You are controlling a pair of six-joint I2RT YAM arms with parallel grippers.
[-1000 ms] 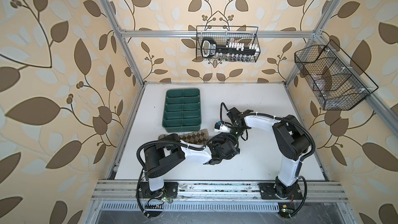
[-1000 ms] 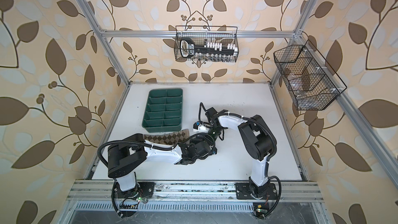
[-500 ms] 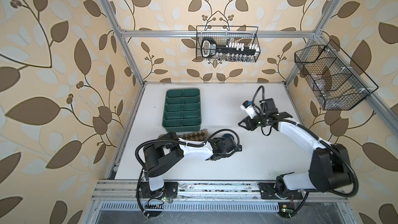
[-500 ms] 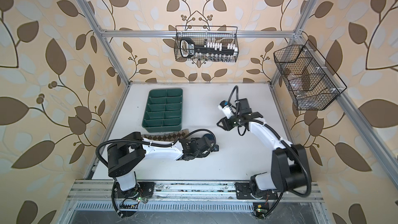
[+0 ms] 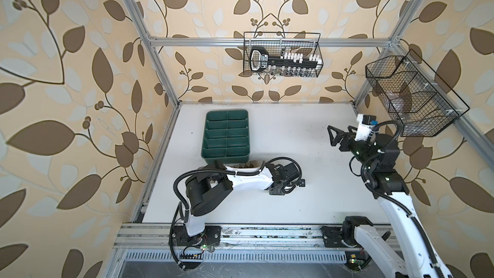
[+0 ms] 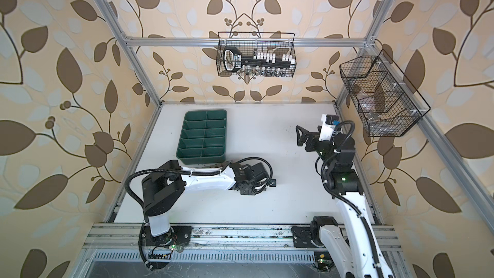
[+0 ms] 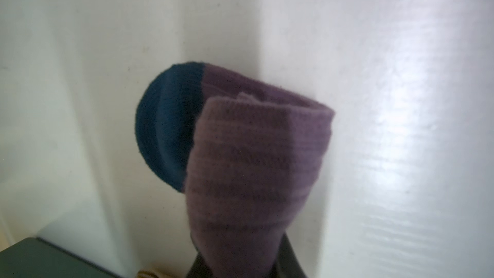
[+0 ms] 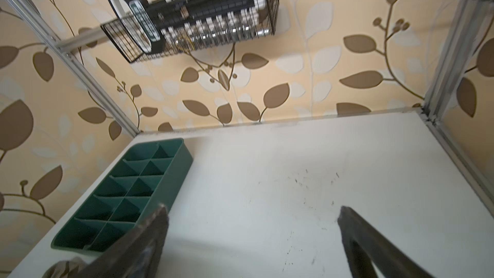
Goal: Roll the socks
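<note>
The purple sock (image 7: 254, 156) with its navy toe (image 7: 165, 124) hangs folded over the white table in the left wrist view. My left gripper (image 7: 243, 268) is shut on its bunched end. In both top views that gripper (image 5: 283, 186) (image 6: 252, 187) sits low at mid-table and hides the purple sock. A strip of the tan argyle sock (image 5: 247, 165) shows in a top view, under the left forearm beside the green tray. My right gripper (image 5: 331, 136) (image 8: 251, 209) is raised at the right rear, open and empty.
A green divided tray (image 5: 227, 111) (image 8: 184, 153) stands at the left rear of the table, close to the left arm. A wire basket (image 5: 282, 54) of tools hangs on the back wall. Another wire basket (image 5: 411, 97) hangs on the right wall above the right arm.
My right gripper has left the spot beside the left gripper, swung back to the right rear and opened. The left gripper stays shut and has shifted slightly right.
</note>
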